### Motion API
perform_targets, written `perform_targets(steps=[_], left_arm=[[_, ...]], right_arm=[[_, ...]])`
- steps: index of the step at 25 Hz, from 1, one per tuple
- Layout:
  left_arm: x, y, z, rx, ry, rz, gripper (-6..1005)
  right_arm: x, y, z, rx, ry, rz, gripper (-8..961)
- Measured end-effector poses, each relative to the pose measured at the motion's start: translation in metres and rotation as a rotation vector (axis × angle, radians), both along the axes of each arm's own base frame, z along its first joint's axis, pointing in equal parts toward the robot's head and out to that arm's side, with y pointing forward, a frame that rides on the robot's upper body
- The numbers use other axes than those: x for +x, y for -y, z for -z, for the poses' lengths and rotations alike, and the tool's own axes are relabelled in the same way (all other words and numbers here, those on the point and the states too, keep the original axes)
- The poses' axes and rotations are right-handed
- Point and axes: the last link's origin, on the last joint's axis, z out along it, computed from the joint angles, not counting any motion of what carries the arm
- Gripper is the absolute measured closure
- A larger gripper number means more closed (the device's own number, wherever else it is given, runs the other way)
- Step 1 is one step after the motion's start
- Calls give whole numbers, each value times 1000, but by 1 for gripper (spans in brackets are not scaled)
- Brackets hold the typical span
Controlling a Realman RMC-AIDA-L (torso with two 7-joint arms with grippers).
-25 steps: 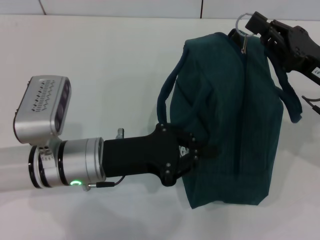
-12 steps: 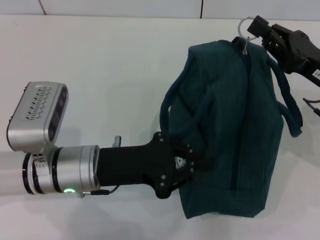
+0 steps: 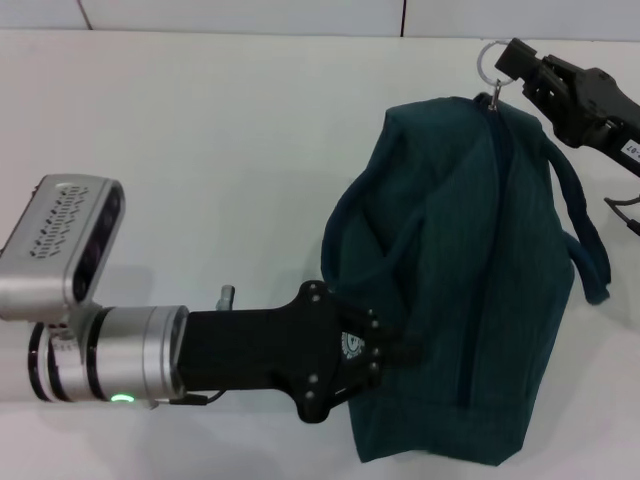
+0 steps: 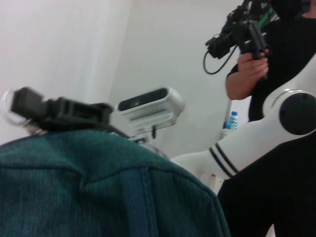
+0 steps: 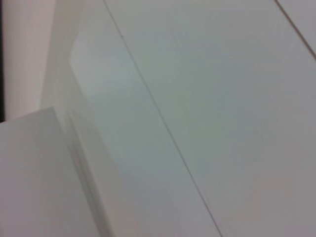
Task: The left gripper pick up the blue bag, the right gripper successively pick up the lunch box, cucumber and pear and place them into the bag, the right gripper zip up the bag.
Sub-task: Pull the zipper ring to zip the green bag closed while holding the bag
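The blue bag (image 3: 460, 290) is held up over the white worktop (image 3: 200, 150) toward its right side, zipped along its length, with one looped handle (image 3: 345, 215) curling out on its left and the other handle (image 3: 585, 240) hanging off its right. The left gripper (image 3: 395, 350) reaches in from the near left edge on an arm with a silver cylindrical section (image 3: 110, 365) and a silver camera block (image 3: 55, 245); its fingers are pressed together on the bag's near left side, pinching the fabric. At the far right corner the right gripper (image 3: 515, 60) comes in from the right edge and is clamped on the ring pull (image 3: 492, 58) at the far end of the zipper (image 3: 490, 240), which runs down the bag's middle. In the left wrist view the bag (image 4: 98, 192) fills the foreground, the right gripper (image 4: 24, 106) shows above it with the ring pull (image 4: 7, 103), and behind stand a white robot arm (image 4: 261, 133) and a person in black (image 4: 281, 49) holding a camera (image 4: 237, 29). The right wrist view shows only plain white panels (image 5: 197, 98).
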Motion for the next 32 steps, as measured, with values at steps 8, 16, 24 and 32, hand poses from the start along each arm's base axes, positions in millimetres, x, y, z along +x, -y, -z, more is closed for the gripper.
perform_targets(steps=[8,16,24,32], left_arm=[[-10,8,-7,9,2,-12,929],[-15,14,-12,13,10,-5,928],[-19,12,-16,41,16,-42,927],[-31,-6,-14,158,0,-225,927]], right_arm=[[10,-5,4,2,40,69,943],[16,-10,7,9,78,117,943],[21,-4,1,39,61,111,943],[23,21,-15,74,-58,41,943]])
